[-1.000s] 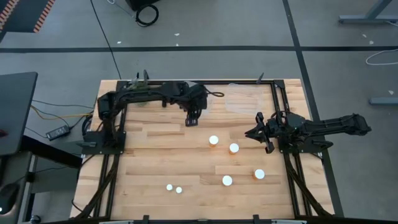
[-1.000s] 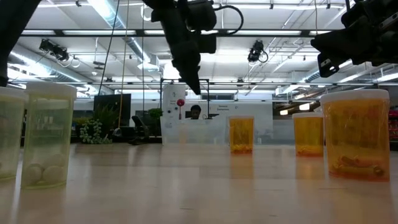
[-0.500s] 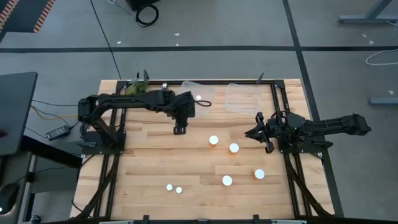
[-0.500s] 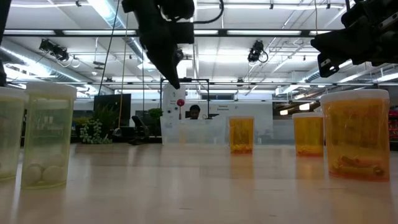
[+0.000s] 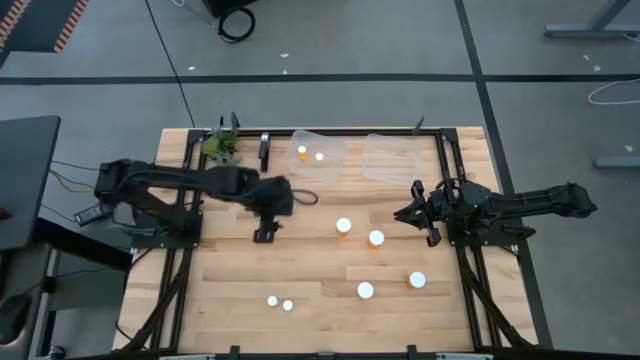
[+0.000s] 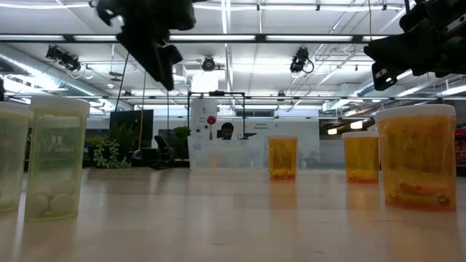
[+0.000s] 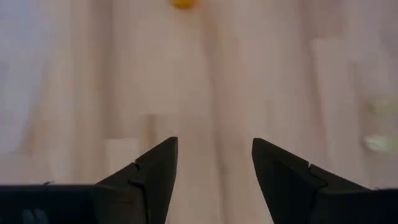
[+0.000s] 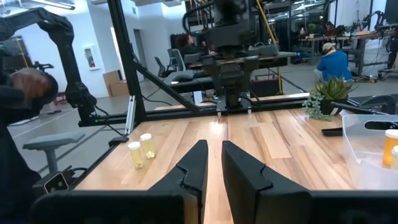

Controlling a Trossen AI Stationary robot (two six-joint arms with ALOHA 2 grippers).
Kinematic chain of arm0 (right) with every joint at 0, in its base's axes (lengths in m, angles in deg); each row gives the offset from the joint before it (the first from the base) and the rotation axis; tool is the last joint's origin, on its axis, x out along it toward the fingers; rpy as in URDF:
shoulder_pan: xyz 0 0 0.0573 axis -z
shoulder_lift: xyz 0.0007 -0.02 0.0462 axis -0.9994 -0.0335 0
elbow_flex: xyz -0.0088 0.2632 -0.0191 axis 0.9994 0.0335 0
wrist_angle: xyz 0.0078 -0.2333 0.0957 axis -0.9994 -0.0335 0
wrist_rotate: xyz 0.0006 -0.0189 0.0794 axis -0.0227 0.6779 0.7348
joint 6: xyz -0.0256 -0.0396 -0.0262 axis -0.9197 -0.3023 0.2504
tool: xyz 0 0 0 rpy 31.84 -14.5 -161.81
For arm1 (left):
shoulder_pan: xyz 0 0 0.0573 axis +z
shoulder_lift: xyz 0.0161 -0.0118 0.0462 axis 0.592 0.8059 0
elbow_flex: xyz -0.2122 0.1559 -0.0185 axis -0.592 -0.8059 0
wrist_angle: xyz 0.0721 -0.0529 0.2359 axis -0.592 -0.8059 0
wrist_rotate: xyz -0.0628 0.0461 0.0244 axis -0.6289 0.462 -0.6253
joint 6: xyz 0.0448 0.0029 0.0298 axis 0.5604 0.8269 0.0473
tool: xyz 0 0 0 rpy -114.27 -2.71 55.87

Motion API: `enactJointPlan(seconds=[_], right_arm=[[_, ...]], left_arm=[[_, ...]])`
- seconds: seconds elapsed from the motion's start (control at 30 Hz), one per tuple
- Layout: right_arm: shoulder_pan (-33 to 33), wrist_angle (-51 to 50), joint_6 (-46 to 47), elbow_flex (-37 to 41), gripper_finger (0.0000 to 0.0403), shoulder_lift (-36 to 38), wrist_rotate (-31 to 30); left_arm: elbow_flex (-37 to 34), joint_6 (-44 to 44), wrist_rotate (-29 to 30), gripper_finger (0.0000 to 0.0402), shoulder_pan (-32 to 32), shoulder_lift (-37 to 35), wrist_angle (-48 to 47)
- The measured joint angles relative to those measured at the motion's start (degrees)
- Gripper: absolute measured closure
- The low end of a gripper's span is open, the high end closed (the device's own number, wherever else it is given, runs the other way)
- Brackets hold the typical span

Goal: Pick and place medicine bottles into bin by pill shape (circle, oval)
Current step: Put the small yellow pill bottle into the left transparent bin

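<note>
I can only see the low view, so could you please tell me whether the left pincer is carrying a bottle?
Observer: No. The left wrist view shows the left pincer open above bare wood, with nothing between its fingers.
Operator: Thank you. Is anything in a bin yet?
Observer: Yes. From above, two small bottles lie in the clear bin at the table's far edge.
Operator: And the right pincer?
Observer: Its wrist view shows the right pincer shut and holding nothing.
</note>
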Motion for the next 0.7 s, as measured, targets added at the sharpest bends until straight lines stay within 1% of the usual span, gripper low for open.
enactJointPlan(seconds=[0.2, 0.5, 0.7], right_arm=[[0.0, 0.0, 0.0, 0.0, 0.0349, 0.0, 0.0], [0.0, 0.0, 0.0, 0.0, 0.0349, 0.0, 0.0], [0.0, 0.0, 0.0, 0.0, 0.0349, 0.0, 0.0]], left_arm=[[-2.5, -4.9, -0.9, 0.0187, -6.4, -2.9, -1.4], [-2.7, -12.7, -0.9, 0.0197, -13.9, -2.6, -5.2], [-2.7, -22.1, -0.7, 0.0209, -19.9, -2.6, -5.1]])
